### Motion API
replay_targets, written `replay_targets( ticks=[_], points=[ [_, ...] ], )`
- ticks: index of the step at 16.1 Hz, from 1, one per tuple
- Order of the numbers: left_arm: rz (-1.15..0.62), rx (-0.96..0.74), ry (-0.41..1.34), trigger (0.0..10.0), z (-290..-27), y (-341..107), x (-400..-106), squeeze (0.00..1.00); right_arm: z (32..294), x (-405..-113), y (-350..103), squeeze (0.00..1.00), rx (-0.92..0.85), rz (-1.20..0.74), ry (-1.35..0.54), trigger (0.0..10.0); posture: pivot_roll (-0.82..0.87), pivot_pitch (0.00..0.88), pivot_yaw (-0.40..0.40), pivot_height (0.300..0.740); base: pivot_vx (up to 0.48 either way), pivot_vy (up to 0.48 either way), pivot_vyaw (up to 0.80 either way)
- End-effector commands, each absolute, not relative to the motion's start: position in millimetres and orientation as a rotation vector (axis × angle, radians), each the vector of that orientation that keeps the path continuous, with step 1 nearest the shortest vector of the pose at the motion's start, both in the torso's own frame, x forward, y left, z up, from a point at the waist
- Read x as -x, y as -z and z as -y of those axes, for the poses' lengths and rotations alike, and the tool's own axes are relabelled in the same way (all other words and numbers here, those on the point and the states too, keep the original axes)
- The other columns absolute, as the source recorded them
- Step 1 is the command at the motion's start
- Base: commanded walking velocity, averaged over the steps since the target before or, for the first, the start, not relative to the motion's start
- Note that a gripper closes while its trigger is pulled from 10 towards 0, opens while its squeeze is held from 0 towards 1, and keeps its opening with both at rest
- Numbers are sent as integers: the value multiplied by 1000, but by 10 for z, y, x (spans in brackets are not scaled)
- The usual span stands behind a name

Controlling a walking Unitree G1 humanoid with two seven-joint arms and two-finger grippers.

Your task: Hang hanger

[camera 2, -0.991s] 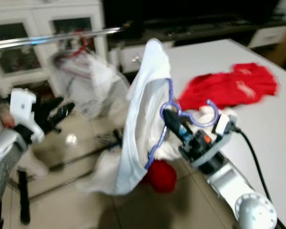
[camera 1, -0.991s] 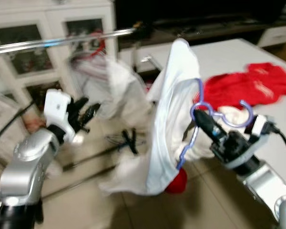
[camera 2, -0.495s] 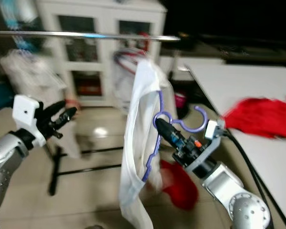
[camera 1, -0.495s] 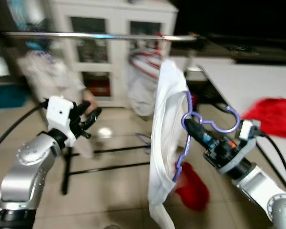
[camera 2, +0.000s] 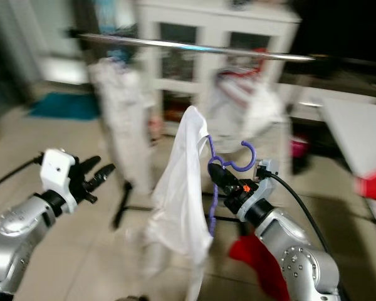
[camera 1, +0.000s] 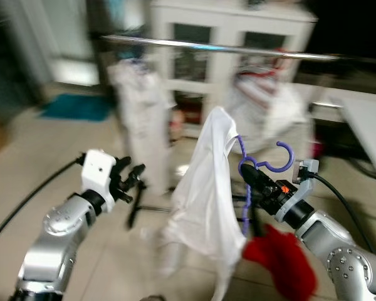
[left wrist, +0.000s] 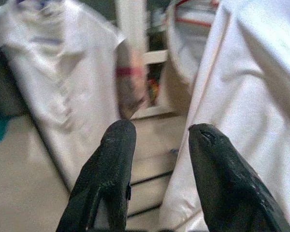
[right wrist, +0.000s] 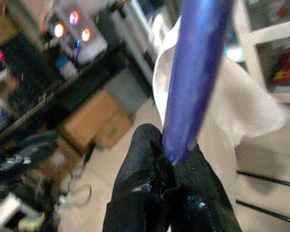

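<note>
Right gripper [camera 1: 252, 176] clamped on purple hanger [camera 1: 263, 166]; left gripper [camera 1: 130, 179] apart, empty: raise hook squarely over rail [camera 1: 225, 48], below which garments hang

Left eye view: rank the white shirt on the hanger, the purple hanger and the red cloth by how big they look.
1. White shirt, clearly largest.
2. Red cloth.
3. Purple hanger, in the right claw; partly hidden by the shirt, so unsure against the cloth.

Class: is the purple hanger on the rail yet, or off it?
Off. The right gripper holds the purple hanger, white shirt draped on it, below the rail.
</note>
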State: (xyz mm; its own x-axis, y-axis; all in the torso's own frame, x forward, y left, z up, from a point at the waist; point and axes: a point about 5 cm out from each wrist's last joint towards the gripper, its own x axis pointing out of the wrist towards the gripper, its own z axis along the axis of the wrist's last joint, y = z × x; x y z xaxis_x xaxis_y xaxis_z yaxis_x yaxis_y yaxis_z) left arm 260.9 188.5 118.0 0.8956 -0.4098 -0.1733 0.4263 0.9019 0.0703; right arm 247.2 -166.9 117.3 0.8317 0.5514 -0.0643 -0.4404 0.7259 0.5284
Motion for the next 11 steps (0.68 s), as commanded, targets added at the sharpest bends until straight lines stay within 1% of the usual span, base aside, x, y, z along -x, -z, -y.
replay_targets(
  ticks=[1, 2, 3, 5, 7, 9, 11],
  points=[
    [-144, -135, 429, 10000, -1884, -1200, -2628, 0, 1646, -2510, -1237, 0, -450, -191, -572, 10000, -124, 0, -47, 740, 0, 0, 800],
    [-142, -143, 429, 10000, -1879, -1203, -2634, 0, 1635, -2510, -1229, 0, -408, -200, -588, 10000, -125, 0, -48, 740, 0, 0, 800],
    [-138, -149, 429, 10000, -1878, -1204, -2643, 0, 1627, -2514, -1218, 0, -374, -205, -597, 10000, -126, 0, -48, 740, 0, -262, 800],
    [-120, -165, 428, 10000, -1853, -1223, -2677, 0, 1629, -2569, -1193, 0, -244, -224, -597, 10000, -129, 0, -46, 740, 0, -306, 800],
    [-109, -170, 433, 10000, -1811, -1230, -2685, 0, 1603, -2600, -1219, 0, -196, -213, -609, 10000, -121, 0, -54, 740, 0, -287, 800],
    [-112, -140, 429, 10000, -1795, -1222, -2685, 0, 1578, -2608, -1211, 0, -180, -220, -614, 10000, -117, 0, -56, 740, 0, 0, 800],
    [-120, -160, 428, 10000, -1797, -1202, -2682, 0, 1557, -2643, -1173, 0, -180, -226, -600, 10000, -105, 0, -60, 740, 0, 0, 0]
  ],
)
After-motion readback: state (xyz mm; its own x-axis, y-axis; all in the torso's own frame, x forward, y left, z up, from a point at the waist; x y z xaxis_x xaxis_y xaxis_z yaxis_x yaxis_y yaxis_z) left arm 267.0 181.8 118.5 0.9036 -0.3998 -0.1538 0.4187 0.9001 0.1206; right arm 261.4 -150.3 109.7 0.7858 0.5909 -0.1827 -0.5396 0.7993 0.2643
